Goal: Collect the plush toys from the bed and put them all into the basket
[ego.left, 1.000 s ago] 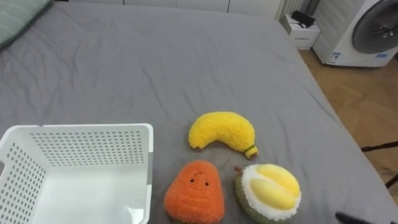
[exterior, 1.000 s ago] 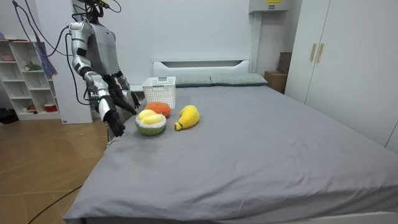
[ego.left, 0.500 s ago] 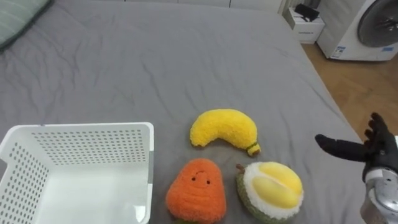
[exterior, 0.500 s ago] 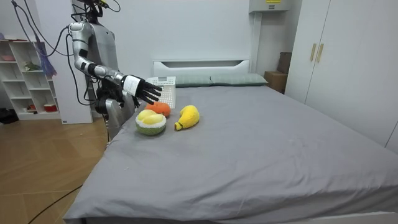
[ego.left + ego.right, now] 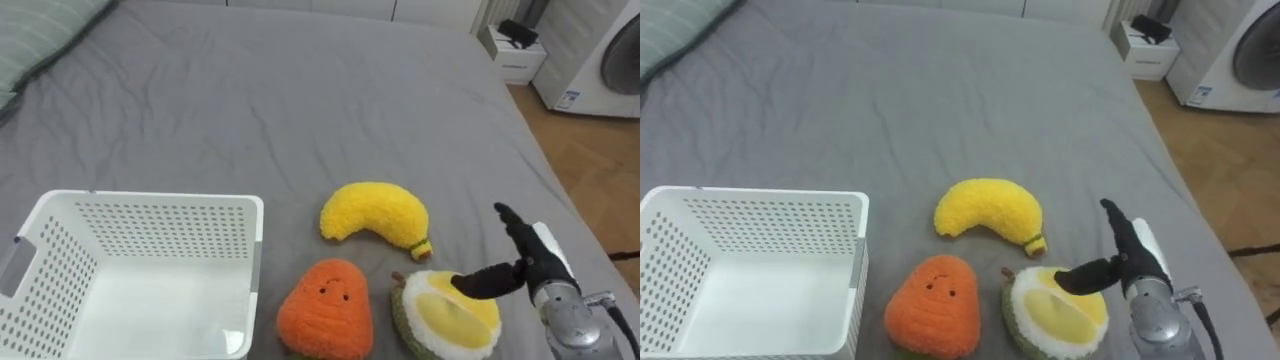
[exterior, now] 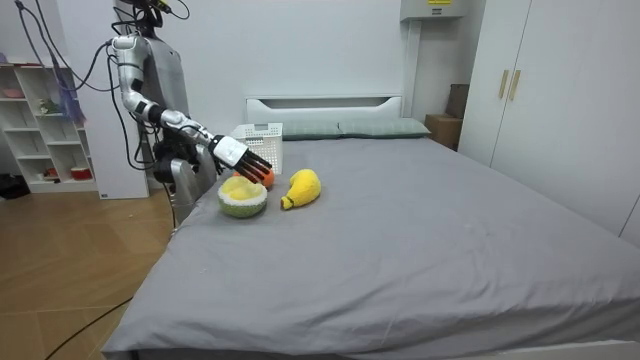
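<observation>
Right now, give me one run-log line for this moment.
right robot hand: open, above durian toy | banana toy, orange toy: on bed | white basket: left of orange toy

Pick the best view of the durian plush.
The left eye view: the durian plush is close, yellow flesh and green rind plain, beneath the right robot hand's thumb. The right eye view matches; the room view, its side from afar.

The right hand [image 5: 533,262] reaches forward from the lower right, fingers straight and close together, pointing ahead, thumb stretched sideways to the left.
</observation>
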